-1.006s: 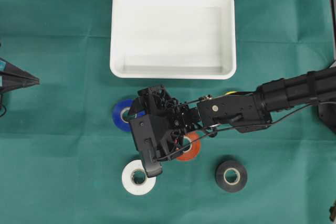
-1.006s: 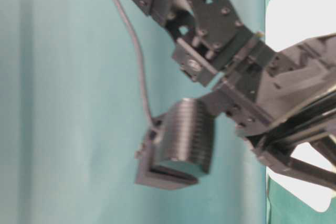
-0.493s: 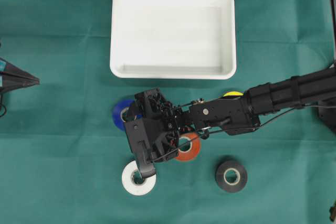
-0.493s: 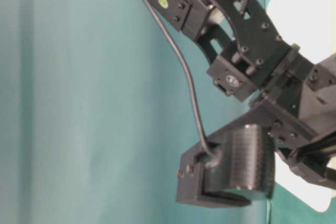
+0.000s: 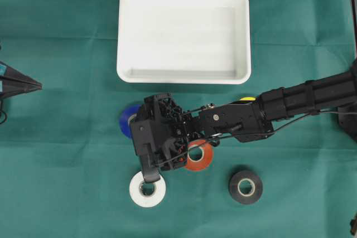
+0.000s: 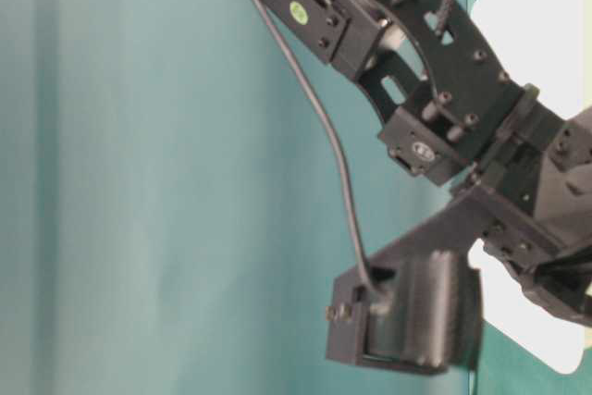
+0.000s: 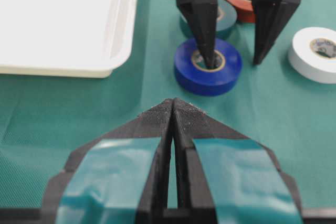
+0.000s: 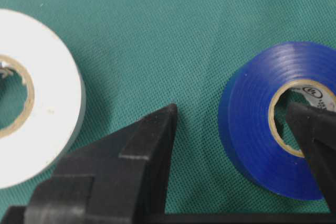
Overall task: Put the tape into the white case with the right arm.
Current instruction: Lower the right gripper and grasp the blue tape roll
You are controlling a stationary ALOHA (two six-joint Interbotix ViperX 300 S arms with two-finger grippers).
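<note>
The blue tape (image 5: 127, 121) lies on the green cloth just below the white case (image 5: 184, 77), which holds nothing. My right gripper (image 7: 233, 61) stands open and points down at the roll. One of its fingers (image 7: 209, 51) is in the roll's cardboard core, and the other stands outside the roll on the cloth, toward the white tape (image 8: 47, 124). In the right wrist view the blue tape (image 8: 252, 145) sits at one side of the gripper (image 8: 231, 109). My left gripper (image 7: 172, 102) is shut on nothing at the left edge (image 5: 38, 86), apart from the rolls.
A white roll (image 5: 147, 189), an orange roll (image 5: 199, 157) and a black roll (image 5: 245, 186) lie near the front. A yellow roll (image 5: 245, 100) peeks out behind the right arm's forearm. A grey-teal roll (image 7: 228, 17) sits behind the blue one under the wrist.
The right arm has shifted a little to the left and come down over the blue roll, jaws still open. The left arm has not moved.
</note>
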